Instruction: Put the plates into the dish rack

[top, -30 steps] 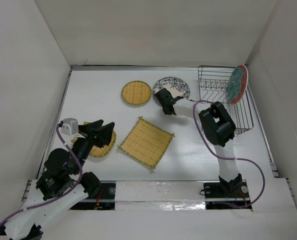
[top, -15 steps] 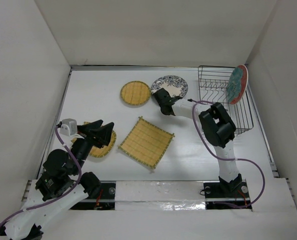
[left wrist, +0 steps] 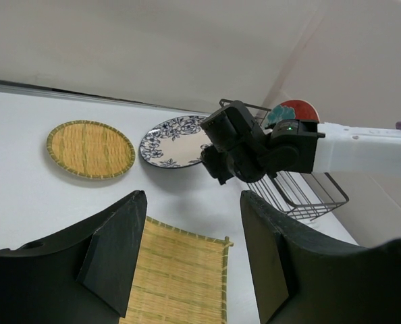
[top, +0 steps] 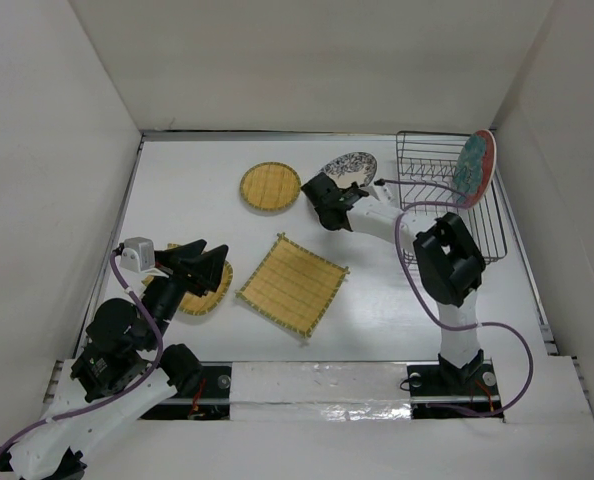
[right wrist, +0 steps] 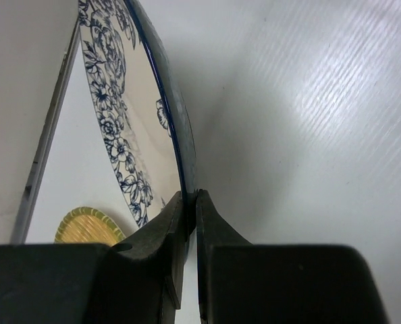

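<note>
My right gripper [top: 329,196] is shut on the rim of the white-and-blue floral plate [top: 350,168] and holds it tilted above the table; the wrist view shows the rim [right wrist: 180,148] pinched between the fingers. The teal red-edged plate [top: 473,168] stands upright in the black wire dish rack [top: 447,200] at the back right. One round bamboo disc [top: 270,186] lies at the back. A second bamboo disc [top: 209,290] lies under my left gripper [top: 217,262], which is open and empty. The square woven mat [top: 293,284] lies in the middle.
White walls enclose the table on the left, back and right. The right arm's purple cable [top: 407,215] loops beside the rack. In the left wrist view the mat [left wrist: 180,277] lies between the open fingers, with the rack [left wrist: 302,192] beyond.
My right gripper has lifted and tilted the floral plate, carrying it slightly right toward the rack. The left arm has not moved.
</note>
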